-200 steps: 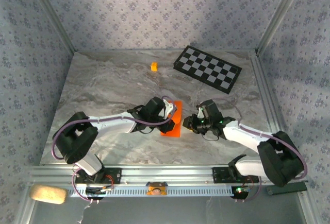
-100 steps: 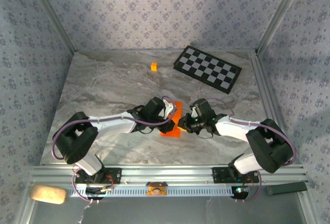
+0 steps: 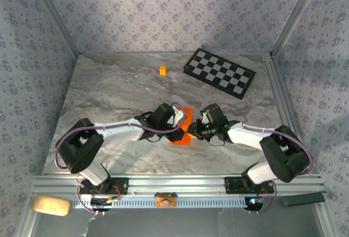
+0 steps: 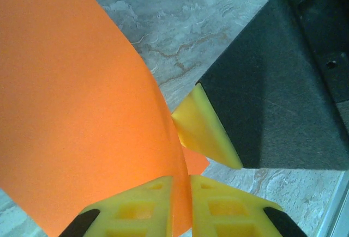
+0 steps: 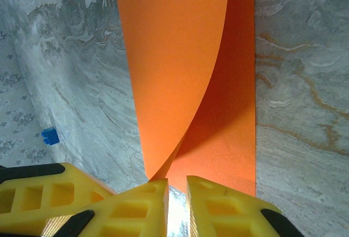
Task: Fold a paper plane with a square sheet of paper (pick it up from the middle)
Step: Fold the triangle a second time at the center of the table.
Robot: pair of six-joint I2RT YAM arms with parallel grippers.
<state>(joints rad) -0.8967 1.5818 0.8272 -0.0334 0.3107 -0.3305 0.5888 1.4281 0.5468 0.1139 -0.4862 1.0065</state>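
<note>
Orange paper [image 3: 180, 138] lies well apart from cube [image 3: 162, 70] and checkered board [image 3: 219, 72]

The square sheet of paper [image 3: 179, 138] curls up off the table between the left tool [image 3: 184, 123] and right tool [image 3: 192, 133], its folds unreadable.

I can't read any text, label, brand, number or sign on any of my feeds.
</note>
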